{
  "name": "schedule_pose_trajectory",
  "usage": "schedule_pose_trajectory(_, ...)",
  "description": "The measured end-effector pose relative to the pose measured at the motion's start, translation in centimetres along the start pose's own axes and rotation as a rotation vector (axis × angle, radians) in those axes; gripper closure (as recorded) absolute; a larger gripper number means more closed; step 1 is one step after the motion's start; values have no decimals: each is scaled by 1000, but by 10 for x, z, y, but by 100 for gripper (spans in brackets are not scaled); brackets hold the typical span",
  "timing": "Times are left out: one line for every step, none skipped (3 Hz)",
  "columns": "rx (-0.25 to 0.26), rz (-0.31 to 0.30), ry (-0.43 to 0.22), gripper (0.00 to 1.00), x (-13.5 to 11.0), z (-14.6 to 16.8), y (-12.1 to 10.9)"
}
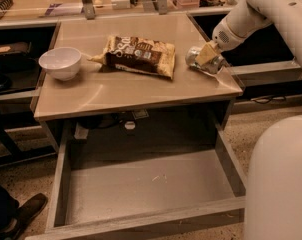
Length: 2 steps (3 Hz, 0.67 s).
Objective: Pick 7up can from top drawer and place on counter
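The 7up can [192, 57], small and silvery, lies on the beige counter [131, 90] near its right edge. My gripper [207, 57] reaches in from the upper right and is opening around the can, which rests on the counter top. The tan fingers [206, 53] cross the can's body and hide its middle. The top drawer [141, 185] is pulled out below the counter, and its grey floor is bare.
A brown-and-cream chip bag [138, 55] lies mid-counter, just left of the can. A white bowl [61, 62] stands at the counter's left. Dark side shelves flank the counter. My white body [278, 184] fills the lower right. A shoe [21, 216] shows at the lower left.
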<state>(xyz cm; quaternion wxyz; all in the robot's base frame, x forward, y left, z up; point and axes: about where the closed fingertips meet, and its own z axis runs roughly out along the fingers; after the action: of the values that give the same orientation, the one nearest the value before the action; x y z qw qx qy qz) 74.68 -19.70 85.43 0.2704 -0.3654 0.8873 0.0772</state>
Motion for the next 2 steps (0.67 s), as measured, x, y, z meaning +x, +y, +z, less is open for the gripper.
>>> schedule_pose_trajectory(0, 0, 0, 11, 0, 0, 0)
schedule_pose_trajectory(0, 0, 0, 0, 0, 0, 0)
